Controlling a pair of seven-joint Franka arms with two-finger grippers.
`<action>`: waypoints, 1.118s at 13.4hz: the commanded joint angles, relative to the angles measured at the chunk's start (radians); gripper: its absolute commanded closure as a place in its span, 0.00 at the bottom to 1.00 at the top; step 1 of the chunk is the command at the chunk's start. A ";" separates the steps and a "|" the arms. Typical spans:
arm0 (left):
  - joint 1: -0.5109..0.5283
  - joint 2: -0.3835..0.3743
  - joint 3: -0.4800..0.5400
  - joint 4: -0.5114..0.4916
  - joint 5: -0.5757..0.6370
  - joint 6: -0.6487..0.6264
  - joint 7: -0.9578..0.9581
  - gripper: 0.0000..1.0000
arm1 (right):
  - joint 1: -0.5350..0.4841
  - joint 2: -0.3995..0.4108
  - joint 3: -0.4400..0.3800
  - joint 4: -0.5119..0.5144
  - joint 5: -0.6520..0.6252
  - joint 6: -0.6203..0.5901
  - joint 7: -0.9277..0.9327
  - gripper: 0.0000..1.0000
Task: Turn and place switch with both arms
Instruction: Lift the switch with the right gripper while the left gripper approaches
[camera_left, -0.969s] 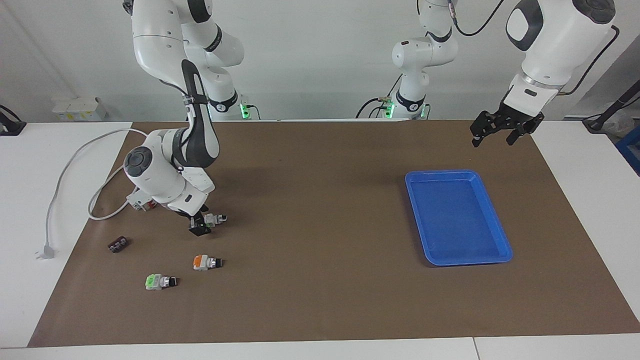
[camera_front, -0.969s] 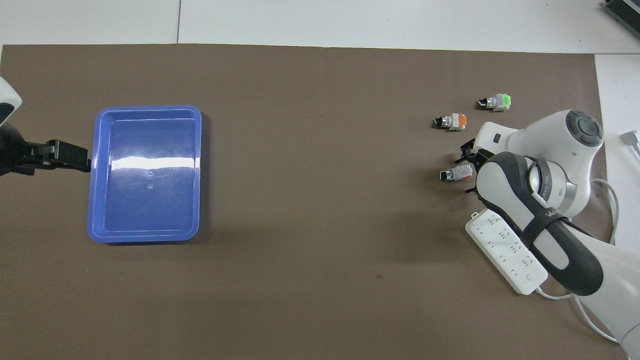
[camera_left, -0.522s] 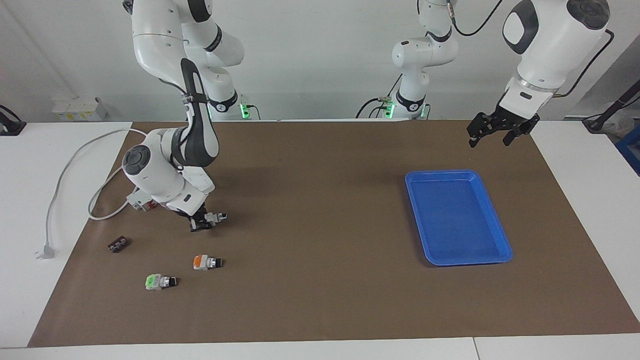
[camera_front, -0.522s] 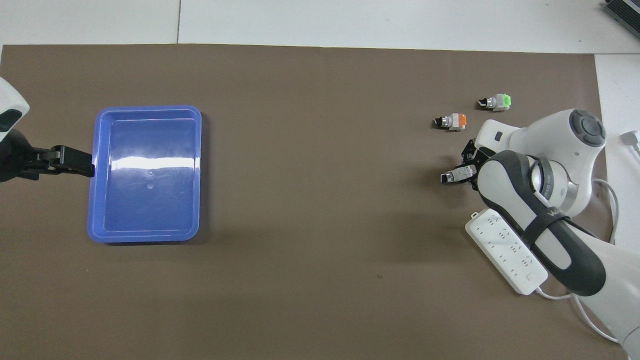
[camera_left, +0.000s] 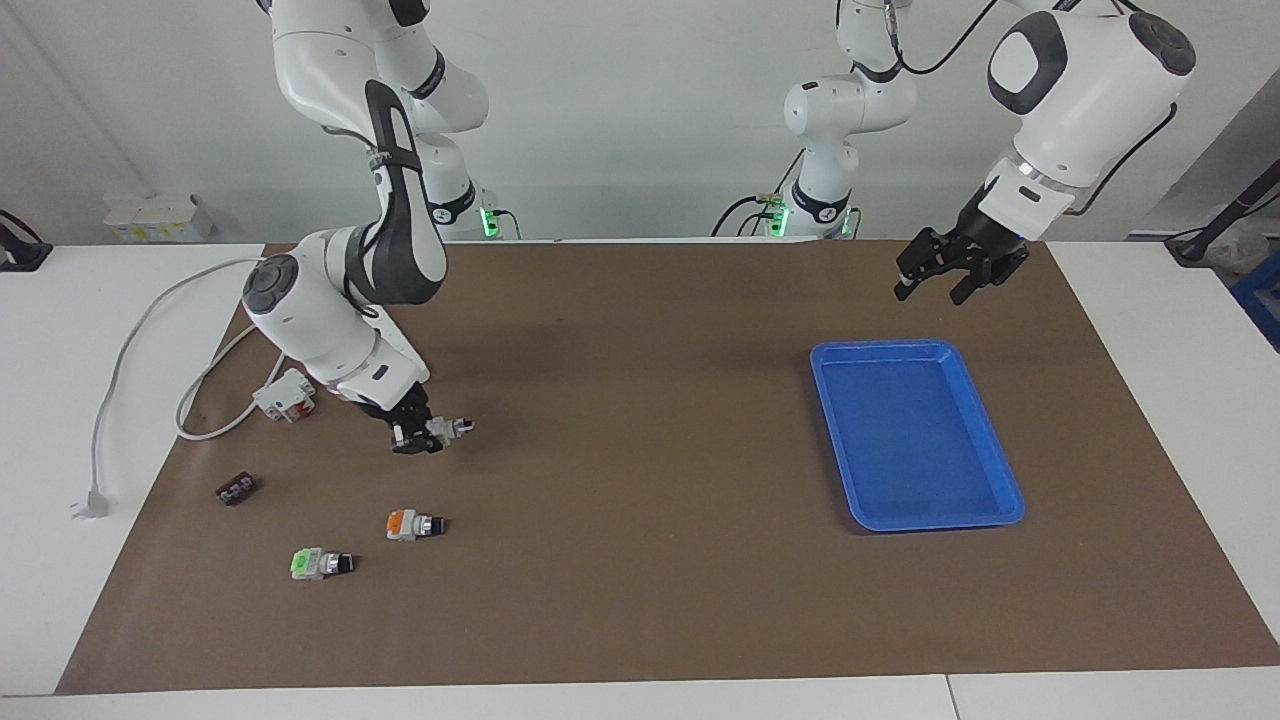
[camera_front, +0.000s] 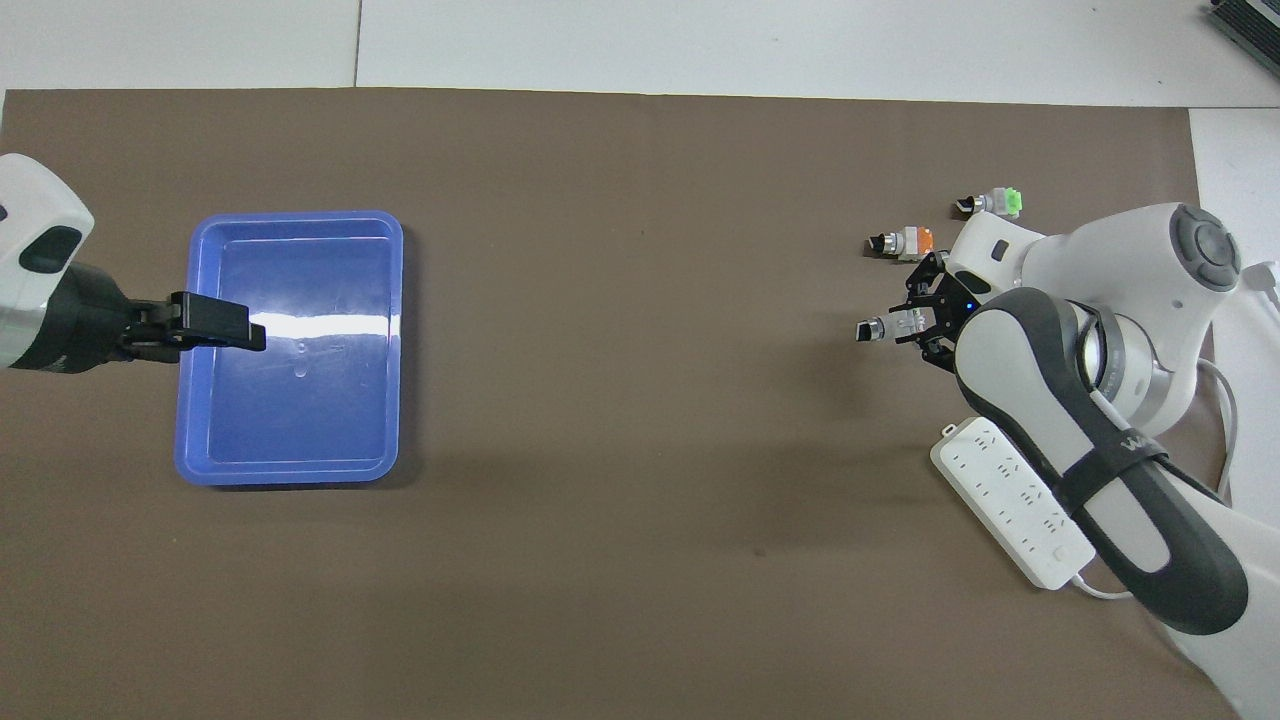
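In the facing view we find the right gripper (camera_left: 428, 436) low over the brown mat (camera_left: 640, 560) toward the right arm's end of the table (camera_left: 1150, 400), its jaws clenched on the switch (camera_left: 447, 428). The switch is held clear of the mat, lying level, its black knob pointing toward the left arm's end. On the mat, farther from the robots, lie a switch with an orange block (camera_left: 413, 524) and a switch with a bright green block (camera_left: 319, 564), apart from each other. A small dark part (camera_left: 236, 489) lies near the mat's edge, and a white power strip (camera_left: 284, 395) sits beside the right arm. The left gripper (camera_left: 944, 281) hangs in the air at the left arm's end, near the blue tray (camera_left: 1002, 480); its jaws stand open.

In the overhead view we note the switch (camera_front: 884, 327) protruding from the right gripper (camera_front: 922, 322), nearer to the robots than the orange-block switch (camera_front: 902, 243) and the green-block switch (camera_front: 990, 204). The left gripper (camera_front: 222, 332) covers the rim of the tray (camera_front: 290, 472). The power strip (camera_front: 1010, 503) lies partly under the right arm.
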 joint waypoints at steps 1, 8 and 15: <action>-0.076 -0.067 0.003 -0.113 -0.109 0.116 -0.005 0.12 | 0.064 -0.042 0.013 -0.005 0.086 -0.036 0.108 1.00; -0.285 -0.066 0.003 -0.208 -0.319 0.375 0.009 0.14 | 0.146 -0.122 0.065 0.038 0.126 -0.117 0.228 1.00; -0.321 -0.040 0.003 -0.263 -0.606 0.442 0.303 0.20 | 0.149 -0.260 0.105 0.034 0.304 -0.168 0.233 1.00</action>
